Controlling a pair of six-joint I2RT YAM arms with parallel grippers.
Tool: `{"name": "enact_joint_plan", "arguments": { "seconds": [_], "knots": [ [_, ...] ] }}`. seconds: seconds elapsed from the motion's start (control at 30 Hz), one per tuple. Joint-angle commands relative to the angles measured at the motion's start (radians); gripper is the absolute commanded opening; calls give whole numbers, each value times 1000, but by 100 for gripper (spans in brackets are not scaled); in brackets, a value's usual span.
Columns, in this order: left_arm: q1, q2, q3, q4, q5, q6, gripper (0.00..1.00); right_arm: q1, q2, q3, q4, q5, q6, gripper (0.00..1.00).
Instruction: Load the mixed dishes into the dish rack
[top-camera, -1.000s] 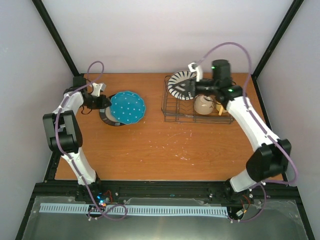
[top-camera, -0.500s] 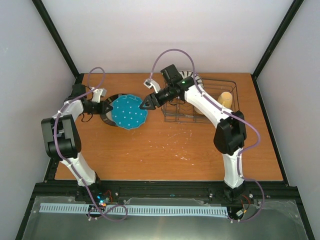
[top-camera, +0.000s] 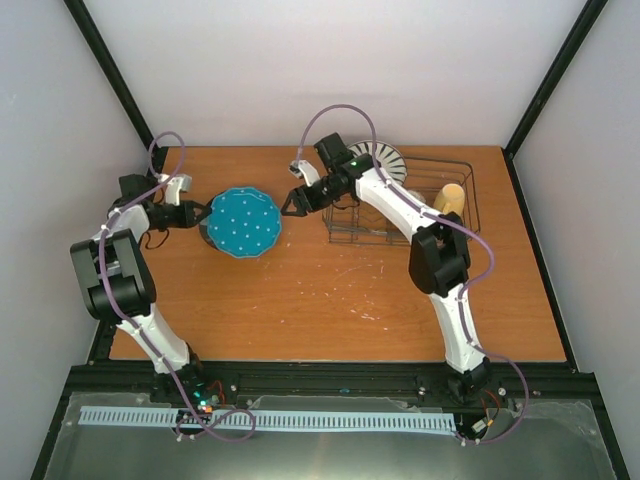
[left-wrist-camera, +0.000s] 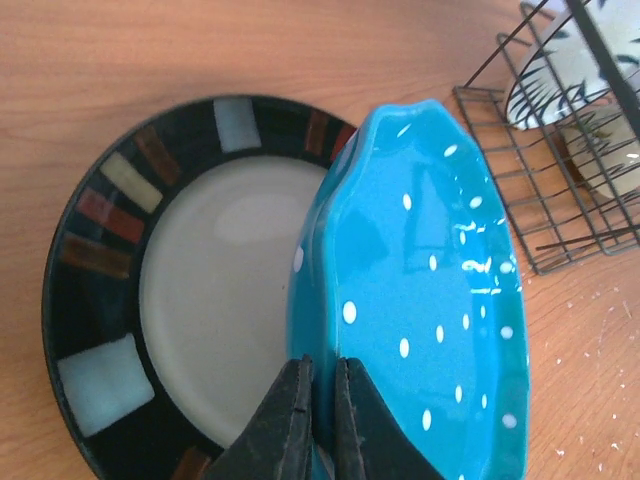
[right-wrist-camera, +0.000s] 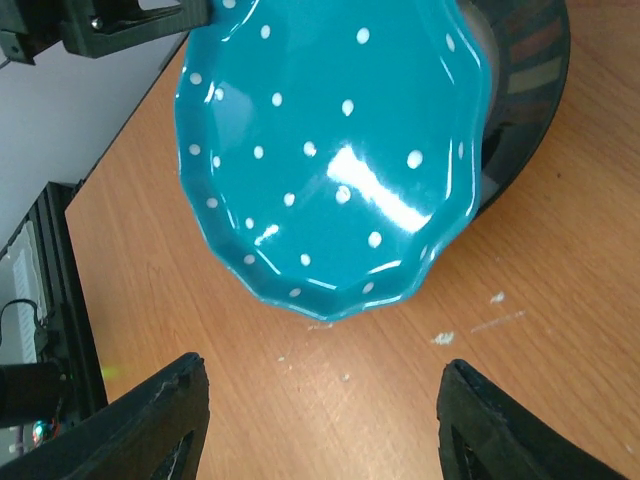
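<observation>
From above, the teal plate (top-camera: 240, 223) covers nearly all of the dark-rimmed plate (top-camera: 205, 234) beneath it, leaving only a sliver at the left. The right arm crosses the rack (top-camera: 455, 225) and hides part of the striped plate (top-camera: 385, 157). In the left wrist view the teal plate and the left pincer (left-wrist-camera: 322, 370) run off the bottom edge, and the rack is cut by the right edge. In the right wrist view the right pincer (right-wrist-camera: 320, 368) shows only finger stubs at the bottom corners, and the top edge crops the teal plate.

Bright, even light, glare on teal plate (right-wrist-camera: 340, 150)
</observation>
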Motion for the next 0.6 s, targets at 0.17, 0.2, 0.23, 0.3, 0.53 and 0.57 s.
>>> {"name": "enact_joint_plan", "arguments": {
  "seconds": [0.17, 0.2, 0.23, 0.3, 0.53, 0.57],
  "knots": [
    [9, 49, 87, 106, 274, 29, 1, 52, 132, 99, 34, -58, 53, 62],
    [9, 49, 89, 109, 280, 29, 1, 58, 139, 99, 35, -54, 55, 62],
    [9, 49, 90, 112, 285, 32, 1, 63, 147, 101, 36, -53, 54, 62],
    [9, 51, 92, 115, 292, 38, 1, 69, 166, 111, 39, -49, 61, 62],
    [8, 63, 86, 111, 295, 59, 1, 85, 212, 188, 16, 60, 61, 61],
    [8, 66, 83, 116, 292, 58, 1, 86, 212, 198, 12, 90, 64, 61]
  ]
}}
